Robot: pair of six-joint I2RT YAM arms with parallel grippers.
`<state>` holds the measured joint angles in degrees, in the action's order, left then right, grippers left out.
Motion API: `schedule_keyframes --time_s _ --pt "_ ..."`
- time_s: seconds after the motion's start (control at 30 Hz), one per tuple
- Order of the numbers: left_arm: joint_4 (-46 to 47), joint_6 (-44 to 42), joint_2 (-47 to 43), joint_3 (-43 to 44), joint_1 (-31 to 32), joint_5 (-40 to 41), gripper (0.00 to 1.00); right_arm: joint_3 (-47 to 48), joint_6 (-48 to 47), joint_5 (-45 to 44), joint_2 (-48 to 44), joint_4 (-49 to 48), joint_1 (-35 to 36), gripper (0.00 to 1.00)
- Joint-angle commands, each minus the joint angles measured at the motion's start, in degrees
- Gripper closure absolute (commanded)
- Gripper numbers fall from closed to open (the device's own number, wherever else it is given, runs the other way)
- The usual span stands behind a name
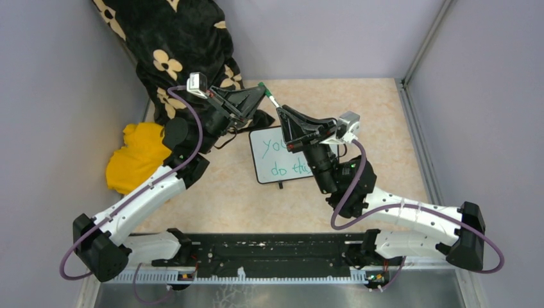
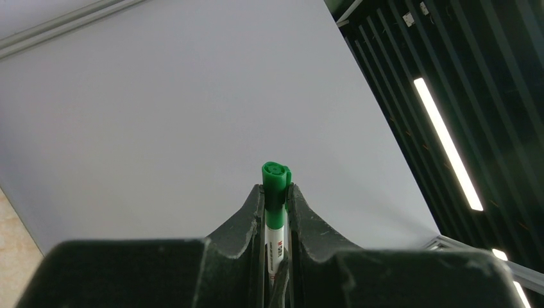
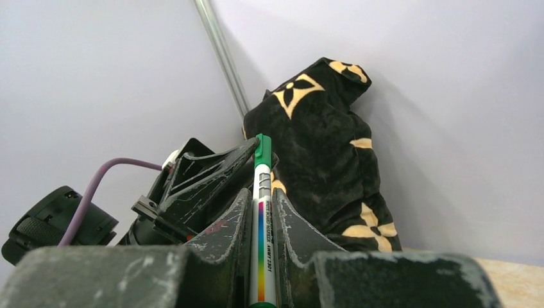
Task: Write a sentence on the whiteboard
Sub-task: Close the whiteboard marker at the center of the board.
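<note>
- The whiteboard [image 1: 260,159] lies flat at the middle of the worktop [image 1: 385,128], with its green sentence [image 1: 282,169] in two lines facing up. From above only "you" and "do thi" can be read. The right arm [image 1: 324,163] reaches across the board's right side and covers the rest.
- Above the board's far edge and clear of its surface, a green-and-white marker [image 1: 272,100] bridges the two tools. The right tool [image 1: 282,114] is pressed together on the barrel. The left tool [image 1: 260,93] pinches the other end, and the green cap [image 2: 276,174] pokes out past its fingertips.
- The two-armed hold looks made for the cap, one tool steadying the barrel while the other works the cap along it. With lettering on the board, writing is probably over and the pen is being closed. Whether the cap is fully seated cannot be told.
- The writing tip shows in no view. The left wrist camera sees only wall, ceiling lights and a bit of the worktop beyond the cap, and neither wrist camera takes in the board.
- A black cloth with cream flowers [image 1: 173,45] is heaped in the far left corner. A yellow cloth [image 1: 138,157] sits below it by the left wall, well apart from the board.
</note>
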<state>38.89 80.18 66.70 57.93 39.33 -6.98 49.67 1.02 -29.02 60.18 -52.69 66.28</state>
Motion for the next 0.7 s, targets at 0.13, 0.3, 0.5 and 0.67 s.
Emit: schedule_keyframes --time_s 0.13,0.3,0.5,0.67 --pt "2.05 -1.51 1.27 -0.78 3.98 -4.35 1.0 3.21 -0.61 0.22 1.14 -0.62 0.52 1.0" --pt "2.23 -2.04 1.9 -0.93 5.64 -4.34 1.0 3.45 -0.5 0.27 1.37 -0.58 0.47 1.0" --pt "2.37 -2.86 2.69 -0.98 7.74 -4.52 1.0 3.64 -0.62 0.12 1.59 -0.56 0.5 1.0" --pt "2.45 -3.44 3.29 -1.14 9.18 -4.4 1.0 3.84 -0.75 -0.07 1.83 -0.66 0.52 1.0"
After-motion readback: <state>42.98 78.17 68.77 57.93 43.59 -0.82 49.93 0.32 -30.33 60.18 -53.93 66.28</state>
